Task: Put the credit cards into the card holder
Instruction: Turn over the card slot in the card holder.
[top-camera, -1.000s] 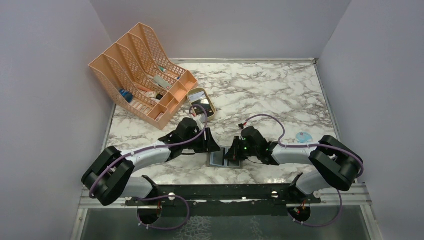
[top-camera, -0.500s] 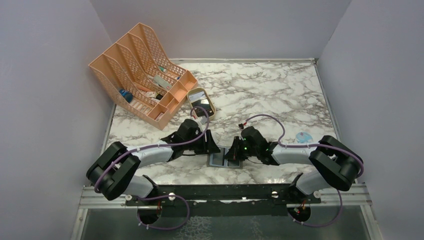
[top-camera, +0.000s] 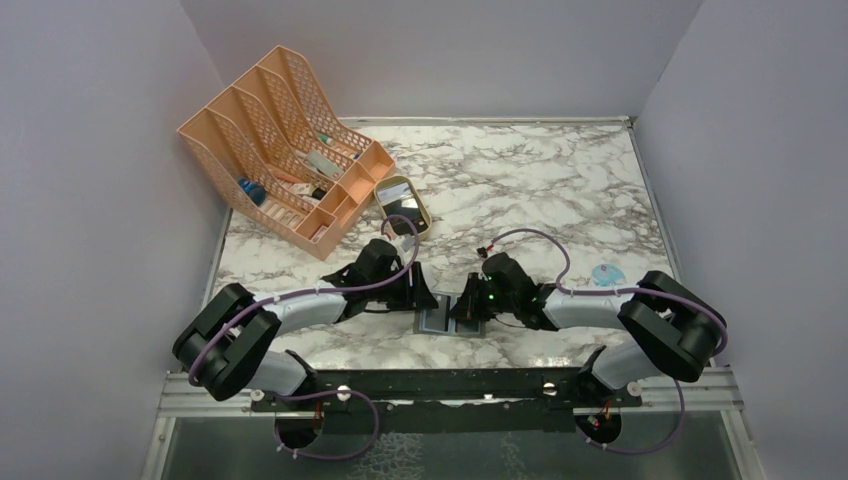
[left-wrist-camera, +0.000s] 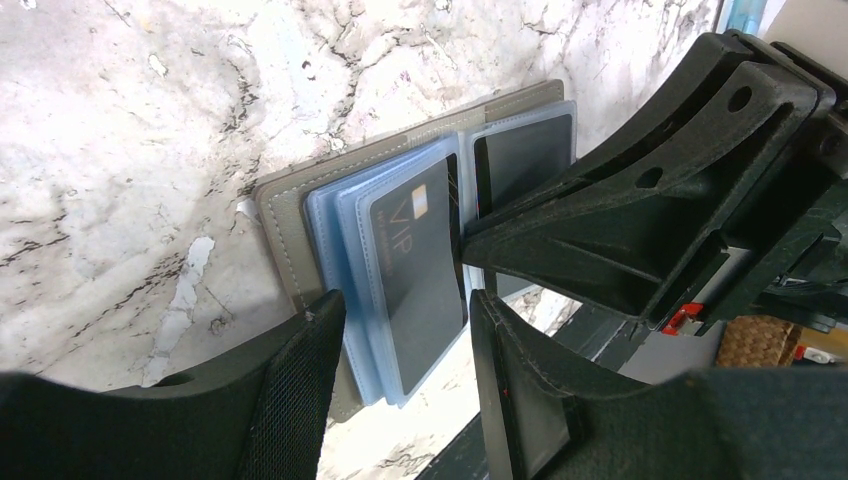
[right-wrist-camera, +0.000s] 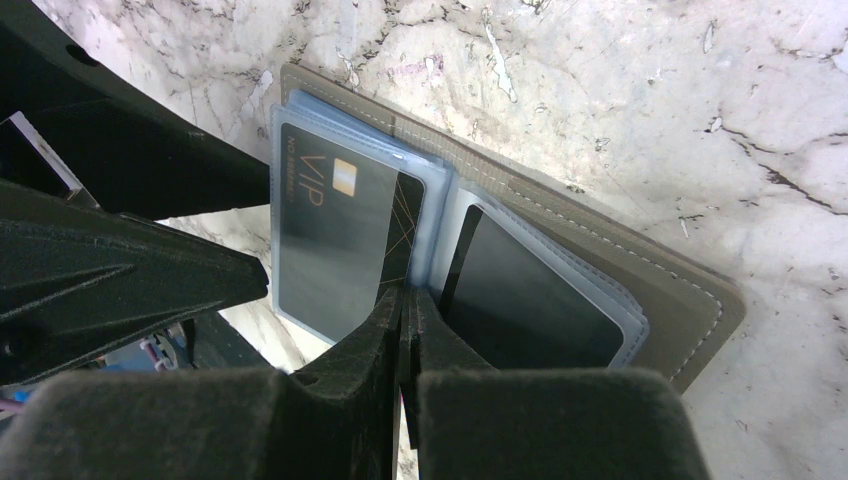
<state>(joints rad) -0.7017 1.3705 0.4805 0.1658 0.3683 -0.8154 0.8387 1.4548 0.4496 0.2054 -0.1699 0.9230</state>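
Marble tabletop (top-camera: 520, 180), card holder (top-camera: 452, 318) open at the near edge between my arms. Left gripper (left-wrist-camera: 405, 340) is spread, straddling the VIP card (left-wrist-camera: 415, 290) lengthwise. Right gripper (right-wrist-camera: 405, 310) is pressed together, tip on the fold just right of that card.

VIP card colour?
VIP card: black with a small gold square and thin gold lines; clearest in right wrist view.

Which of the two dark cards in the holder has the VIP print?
The card on the left arm's side, straddled by the left pincer, with a gold chip beside the lettering. The other card is plain dark.
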